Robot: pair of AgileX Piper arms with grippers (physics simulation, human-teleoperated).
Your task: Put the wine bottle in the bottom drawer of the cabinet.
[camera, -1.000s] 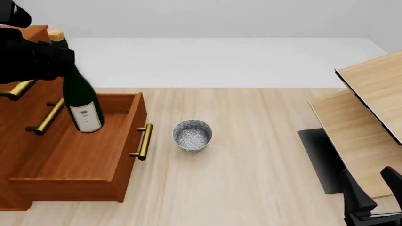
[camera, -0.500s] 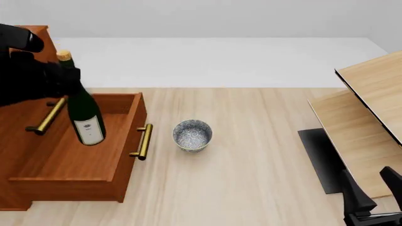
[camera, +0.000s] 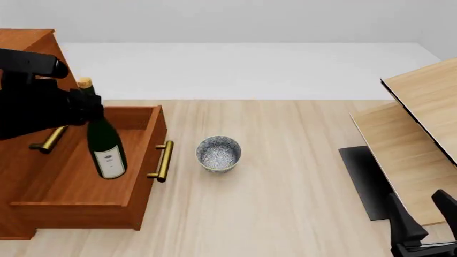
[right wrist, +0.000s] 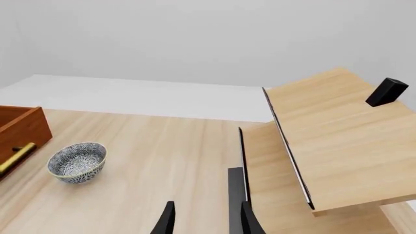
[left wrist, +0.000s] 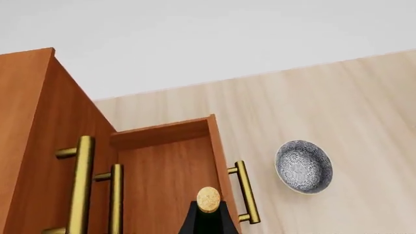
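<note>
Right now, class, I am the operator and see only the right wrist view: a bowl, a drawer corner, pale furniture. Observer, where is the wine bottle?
Observer: The wine bottle is over the open bottom drawer, left of the bowl.
Operator: Is anything holding it?
Observer: Yes, the left gripper is closed on its neck, just below the cork.
Operator: Which way does its label face?
Observer: The white label faces the arms' side of the table.

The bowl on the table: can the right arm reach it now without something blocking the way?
Probably yes. The right gripper is open and holds nothing, and only bare table lies between it and the bowl. The pale wooden furniture stands off to the side.
</note>
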